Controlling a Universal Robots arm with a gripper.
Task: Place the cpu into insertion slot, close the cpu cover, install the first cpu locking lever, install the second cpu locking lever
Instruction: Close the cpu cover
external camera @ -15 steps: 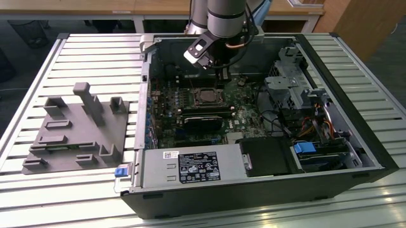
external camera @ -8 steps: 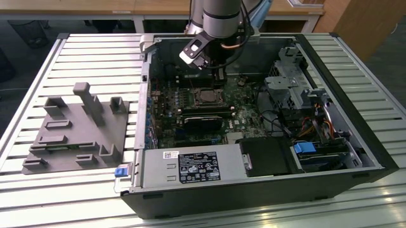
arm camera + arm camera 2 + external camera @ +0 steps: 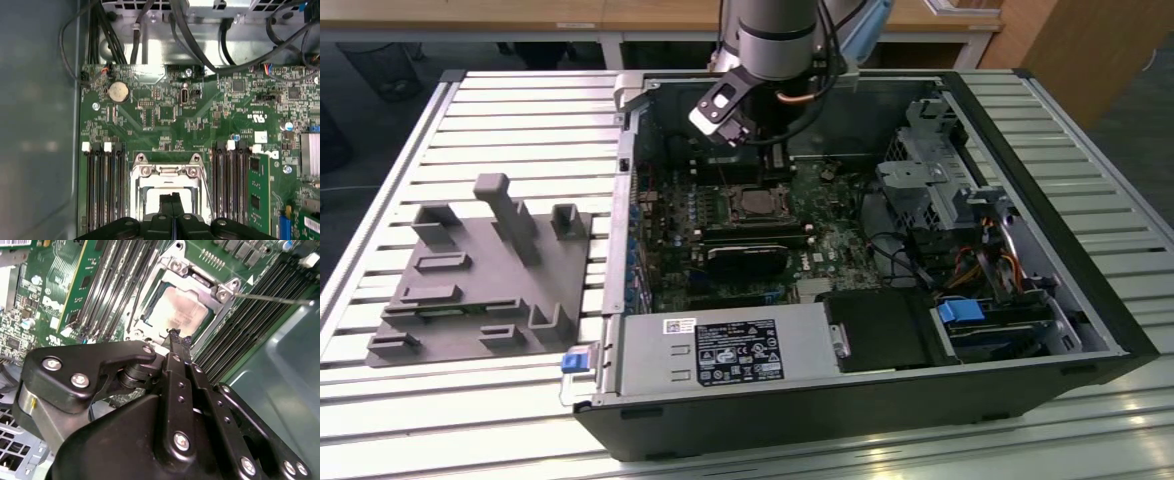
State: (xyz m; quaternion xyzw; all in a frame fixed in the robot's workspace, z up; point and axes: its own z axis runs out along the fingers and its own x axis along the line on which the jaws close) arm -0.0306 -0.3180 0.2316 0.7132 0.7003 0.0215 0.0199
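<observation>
The cpu (image 3: 177, 310) lies in the insertion slot (image 3: 754, 205) with its silvery-beige top showing. The cpu cover (image 3: 197, 277) is a metal frame lying flat around it, and its screwed edge (image 3: 167, 171) is in the first wrist view. A thin wire locking lever (image 3: 272, 299) sticks out from one socket corner over the memory slots. Another lever (image 3: 137, 300) runs along the opposite side of the socket. My gripper (image 3: 174, 335) hangs just above the socket's edge, shut, with nothing between its fingers. Its tips (image 3: 174, 197) show over the socket, and the gripper (image 3: 777, 172) hangs inside the case.
Long black memory slots (image 3: 102, 185) flank the socket on both sides. A black expansion card (image 3: 750, 255) sits just in front of it. Cables and a drive cage (image 3: 947, 190) fill the case at the exterior view's right. A grey fixture (image 3: 480, 270) lies on the slatted table at its left.
</observation>
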